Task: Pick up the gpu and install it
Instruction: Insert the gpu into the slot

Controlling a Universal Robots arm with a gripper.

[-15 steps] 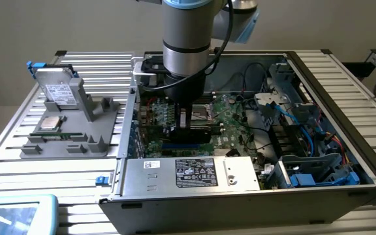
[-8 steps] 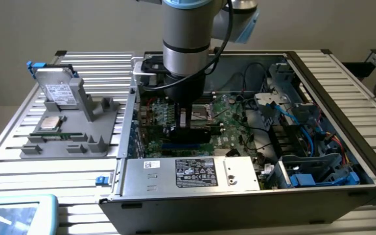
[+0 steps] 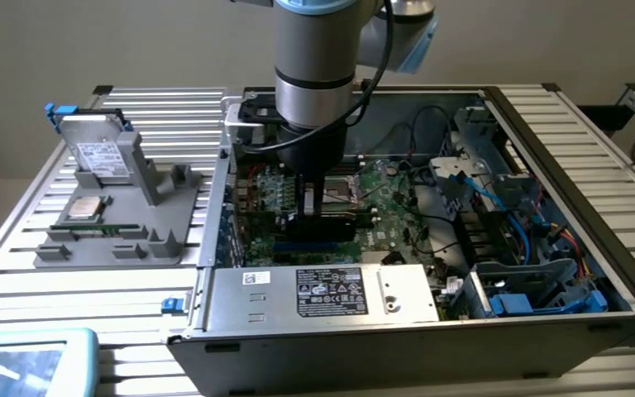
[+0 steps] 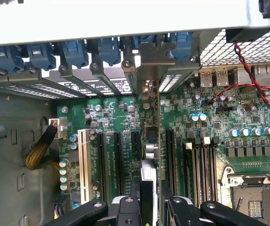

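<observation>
The gpu [image 3: 326, 222] stands on edge inside the open computer case [image 3: 560, 331], a dark card low over the green motherboard [image 3: 389, 198]. My gripper [image 3: 310, 201] reaches straight down from the arm and is shut on its upper edge. In the wrist view I see the gpu [image 4: 157, 141] edge-on, running from between my black fingers [image 4: 135, 193] to the case's rear wall. Its silver bracket [image 4: 146, 87] sits at a rear slot opening below the blue clips. The card lines up between two long black expansion slots [image 4: 118, 160]; whether it is seated I cannot tell.
A grey parts holder [image 3: 119, 223] on the exterior view's left carries a silver hard drive [image 3: 102, 153], a processor [image 3: 83, 207] and a memory stick [image 3: 102, 227]. The power supply [image 3: 329, 291] lies along the case's near edge. Blue and black cables [image 3: 516, 215] crowd the right side. The processor socket [image 4: 250, 197] lies beside the slots.
</observation>
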